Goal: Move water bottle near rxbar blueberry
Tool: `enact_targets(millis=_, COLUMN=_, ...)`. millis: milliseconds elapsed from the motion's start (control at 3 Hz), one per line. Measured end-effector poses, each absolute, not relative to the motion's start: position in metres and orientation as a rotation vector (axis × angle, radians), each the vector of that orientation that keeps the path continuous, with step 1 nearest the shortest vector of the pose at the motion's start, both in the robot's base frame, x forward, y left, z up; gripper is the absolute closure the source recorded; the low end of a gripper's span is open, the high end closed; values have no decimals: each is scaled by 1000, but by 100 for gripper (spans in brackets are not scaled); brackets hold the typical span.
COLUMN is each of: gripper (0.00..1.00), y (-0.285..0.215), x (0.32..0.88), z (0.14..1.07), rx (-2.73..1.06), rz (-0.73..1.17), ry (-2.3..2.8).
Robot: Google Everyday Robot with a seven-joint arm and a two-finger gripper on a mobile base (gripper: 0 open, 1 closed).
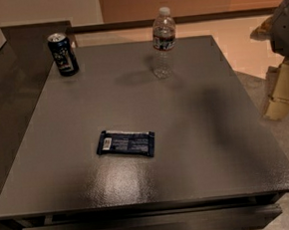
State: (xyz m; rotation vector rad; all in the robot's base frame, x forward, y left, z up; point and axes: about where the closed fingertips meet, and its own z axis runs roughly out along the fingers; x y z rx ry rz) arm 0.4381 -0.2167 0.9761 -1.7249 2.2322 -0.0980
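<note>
The water bottle (163,41) is seen upright near the far edge of the grey counter (211,131), well apart from the rxbar blueberry (126,143), which lies flat toward the near side. A dark soda can (63,54) stands at the far left. The pincer (286,23) is held beyond the far right corner; it is open. The bottle is best gripped mid-body, kept upright and set just beside the bar.
</note>
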Motion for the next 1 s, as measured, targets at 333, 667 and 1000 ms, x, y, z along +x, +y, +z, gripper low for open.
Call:
enact_targets(millis=333, gripper=0, y=-217, x=438, z=976, rx=-1725, rz=-98, ry=2232)
enact_targets(millis=667, gripper=0, y=-215, x=457, z=970, rx=-1664, rz=-69, ry=2256)
enact_targets(millis=1000, gripper=0, y=-212, x=495, z=962, rx=-1560, rz=-36, ry=2275)
